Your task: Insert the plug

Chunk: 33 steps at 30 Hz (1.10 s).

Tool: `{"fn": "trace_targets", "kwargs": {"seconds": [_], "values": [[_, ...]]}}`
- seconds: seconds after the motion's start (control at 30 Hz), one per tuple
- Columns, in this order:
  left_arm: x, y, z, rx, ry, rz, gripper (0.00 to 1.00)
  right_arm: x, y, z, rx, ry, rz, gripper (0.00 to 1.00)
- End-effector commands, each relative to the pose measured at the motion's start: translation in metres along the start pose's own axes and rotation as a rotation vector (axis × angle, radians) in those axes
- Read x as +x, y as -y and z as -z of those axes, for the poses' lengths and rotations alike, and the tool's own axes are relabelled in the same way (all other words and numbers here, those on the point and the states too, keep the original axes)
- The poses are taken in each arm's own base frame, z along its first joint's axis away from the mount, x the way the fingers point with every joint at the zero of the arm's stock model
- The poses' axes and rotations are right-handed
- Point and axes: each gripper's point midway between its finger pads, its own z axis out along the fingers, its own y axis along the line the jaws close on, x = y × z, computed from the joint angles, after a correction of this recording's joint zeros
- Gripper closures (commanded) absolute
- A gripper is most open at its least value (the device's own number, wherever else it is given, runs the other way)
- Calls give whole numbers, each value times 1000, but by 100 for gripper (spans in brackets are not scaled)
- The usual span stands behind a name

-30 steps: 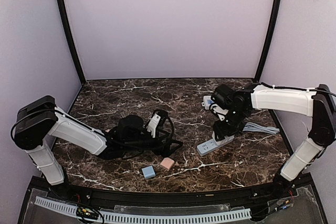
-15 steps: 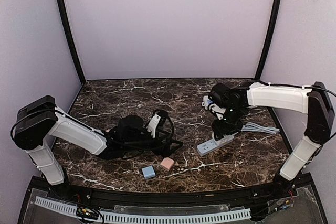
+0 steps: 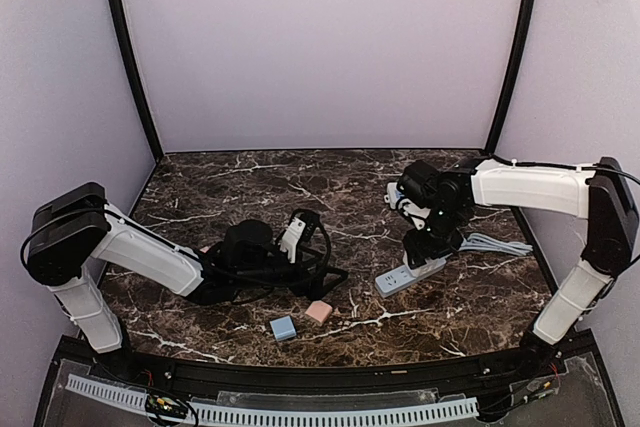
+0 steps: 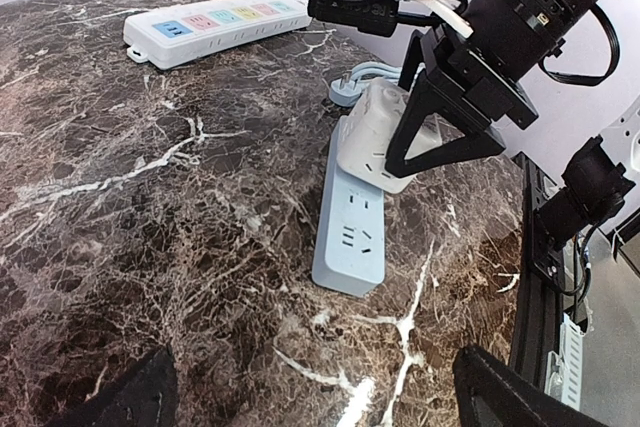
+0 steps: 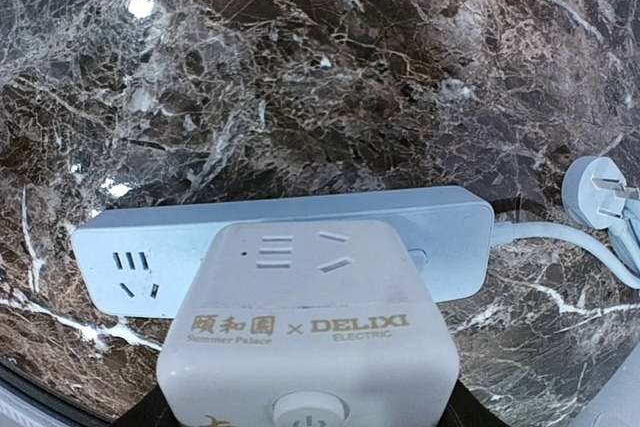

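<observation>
My right gripper (image 3: 428, 245) is shut on a white cube plug adapter (image 5: 310, 327) with gold DELIXI lettering and holds it down against the cord end of a light-blue power strip (image 5: 280, 237). The strip lies flat on the marble, as the top view (image 3: 408, 275) shows. The left wrist view shows the cube (image 4: 375, 137) slightly tilted on the strip (image 4: 350, 232), between the right gripper's (image 4: 440, 137) black fingers. The prongs are hidden. My left gripper (image 4: 320, 407) is open and empty, low over the table, left of the strip.
A white power strip with coloured sockets (image 4: 215, 25) lies farther back. The blue strip's cord and its plug (image 5: 600, 197) trail to the right. A blue block (image 3: 283, 327) and a pink block (image 3: 319, 311) sit near the front edge. Black cable (image 3: 320, 272) loops by the left arm.
My right gripper with the cube has stayed in place over the strip. The left arm has not moved.
</observation>
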Motion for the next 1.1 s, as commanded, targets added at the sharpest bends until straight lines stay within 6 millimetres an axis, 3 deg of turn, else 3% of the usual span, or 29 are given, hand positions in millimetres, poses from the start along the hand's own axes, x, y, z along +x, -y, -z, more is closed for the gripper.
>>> {"fn": "trace_targets", "kwargs": {"seconds": [0.0,0.57,1.07], "values": [[-6,7,7,19,26,-8,4,3,6,-11,40,8,-98,100],[-6,7,6,23,24,-7,4,0,-9,-25,-5,-41,52,100],[-4,7,5,24,21,-5,4,2,1,-34,63,-60,8,100]]}}
